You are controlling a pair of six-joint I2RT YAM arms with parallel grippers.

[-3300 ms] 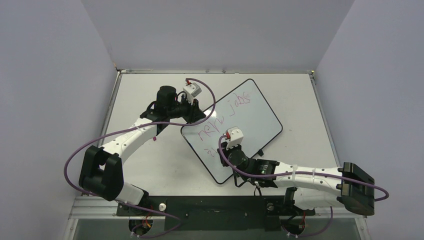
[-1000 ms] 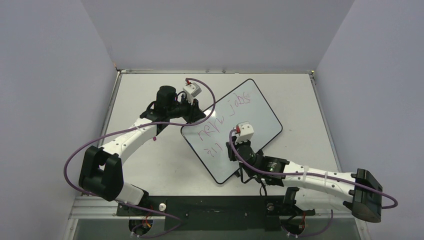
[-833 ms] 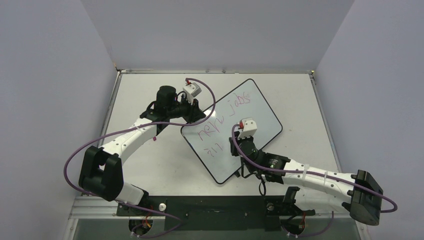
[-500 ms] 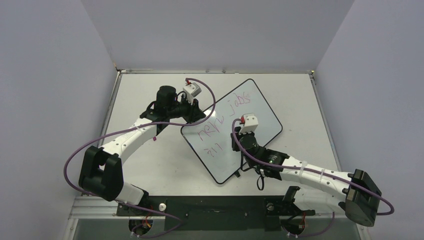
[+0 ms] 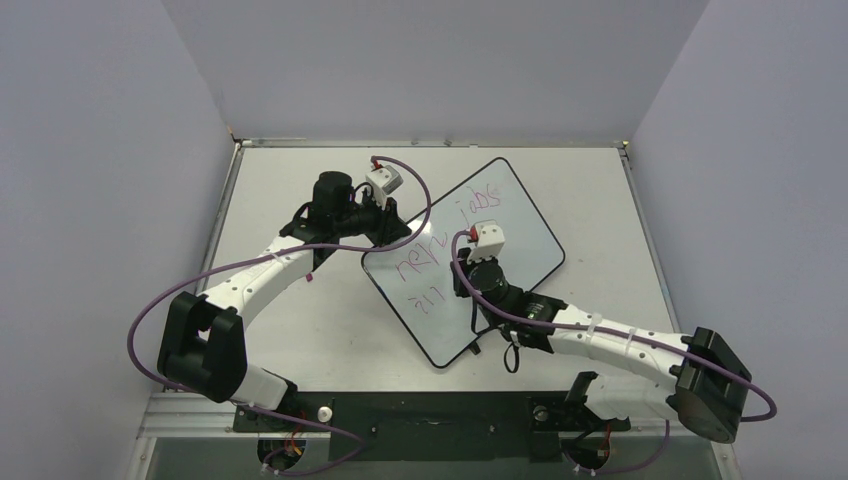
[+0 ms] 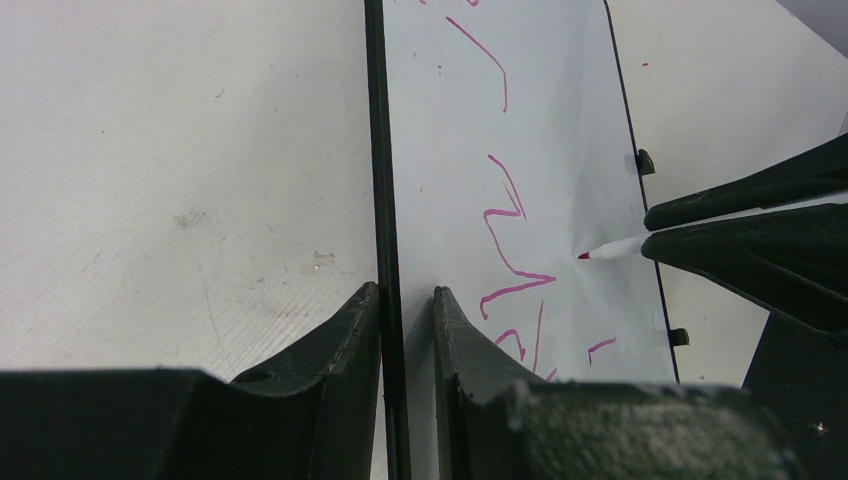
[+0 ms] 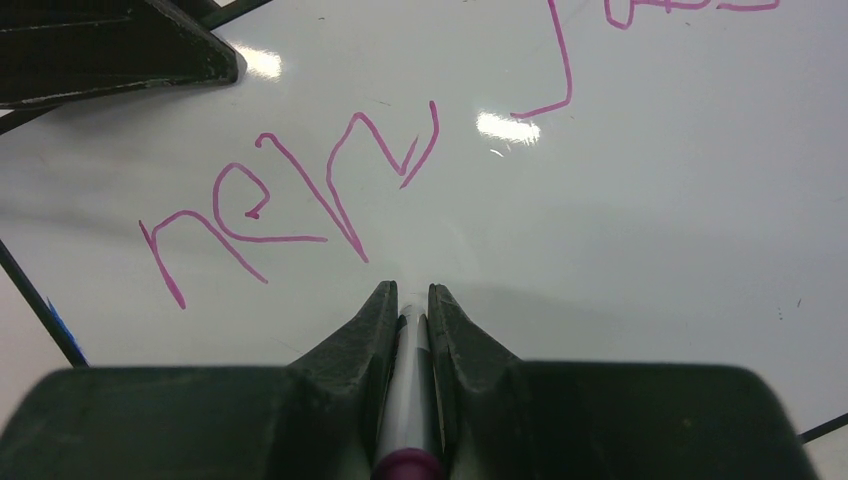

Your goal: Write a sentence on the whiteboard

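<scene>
The whiteboard (image 5: 530, 245) lies tilted on the table. The sentence (image 5: 415, 263) is pink handwriting in two lines; it also shows in the left wrist view (image 6: 505, 215) and the right wrist view (image 7: 300, 200). My left gripper (image 5: 392, 232) is shut on the whiteboard's black left edge (image 6: 385, 200), one finger on each side. My right gripper (image 5: 470, 275) is shut on a white marker pen (image 7: 408, 400) over the middle of the board. The pen's pink tip (image 6: 585, 256) sits at the white surface just right of the first line's strokes; I cannot tell whether it touches.
The grey table (image 5: 290, 200) extends around the board, with walls close on three sides. Purple cables loop from both arms. Two small black tabs (image 6: 645, 162) sit on the board's near long edge.
My right gripper has moved with the marker from the second line near the board's lower corner up toward the board's middle. More of the second line's strokes now show. The left gripper has not moved.
</scene>
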